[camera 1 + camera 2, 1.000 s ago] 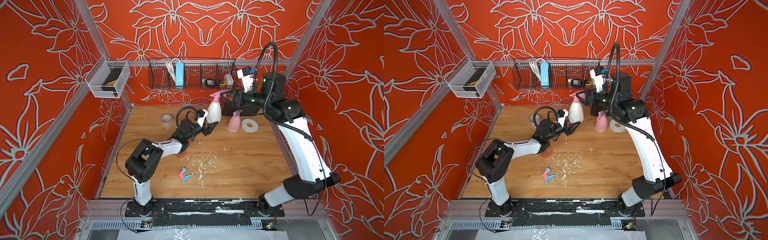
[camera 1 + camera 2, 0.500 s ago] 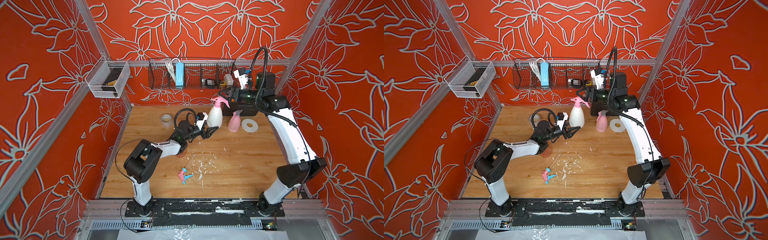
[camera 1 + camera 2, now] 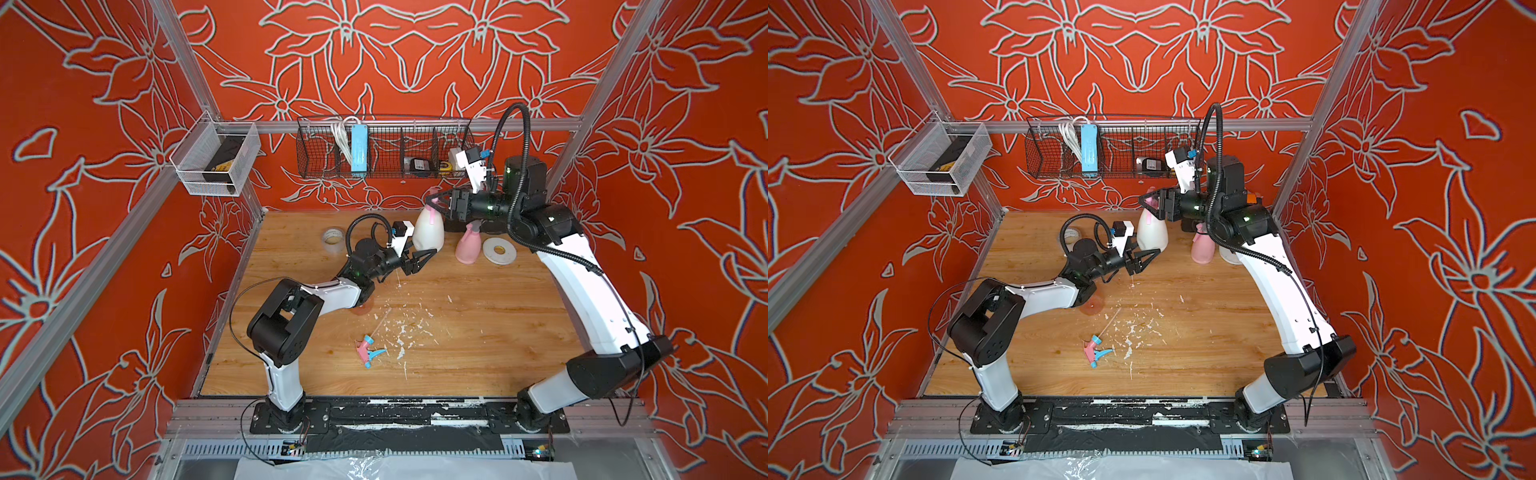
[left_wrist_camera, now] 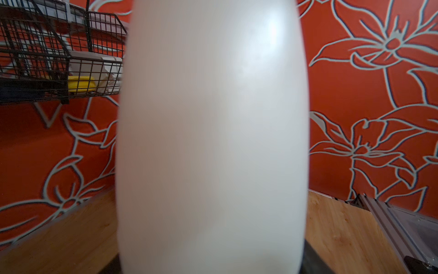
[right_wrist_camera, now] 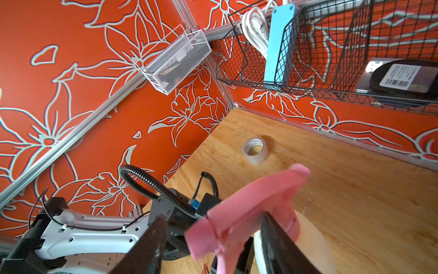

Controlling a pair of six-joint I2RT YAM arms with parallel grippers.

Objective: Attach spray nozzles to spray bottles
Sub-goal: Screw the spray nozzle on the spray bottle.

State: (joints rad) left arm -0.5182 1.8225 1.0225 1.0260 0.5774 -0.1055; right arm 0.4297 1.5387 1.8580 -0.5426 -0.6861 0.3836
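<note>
**Top views.** The left end effector (image 3: 422,262) (image 3: 1144,262) is clamped on the base of the white spray bottle (image 3: 428,230) (image 3: 1152,235). The bottle stands upright near the back edge of the table (image 3: 498,332), long axis vertical. The right end effector (image 3: 436,203) (image 3: 1152,203) reaches in level at the bottle's neck, around the pink spray nozzle (image 3: 433,214). The pink spray bottle (image 3: 467,249) stands upright just beside, toward the right edge, next to a tape roll (image 3: 498,250). A pink-and-blue spray nozzle (image 3: 368,351) lies flat toward the front edge beside white flecks (image 3: 405,328), with its dip tube pointing toward the back edge. The walls are red with floral outlines.

**Left wrist view.** The white spray bottle (image 4: 213,142) fills the centre, with dark jaw edges on both sides of its base.

**Right wrist view.** The jaws stand apart astride the pink spray nozzle (image 5: 248,204), which sits on the white spray bottle (image 5: 315,242). There is a clear gap on one side, and the other finger overlaps the collar. The spout points toward the left arm; a second tape roll (image 5: 256,150) lies near the back left corner.
</note>
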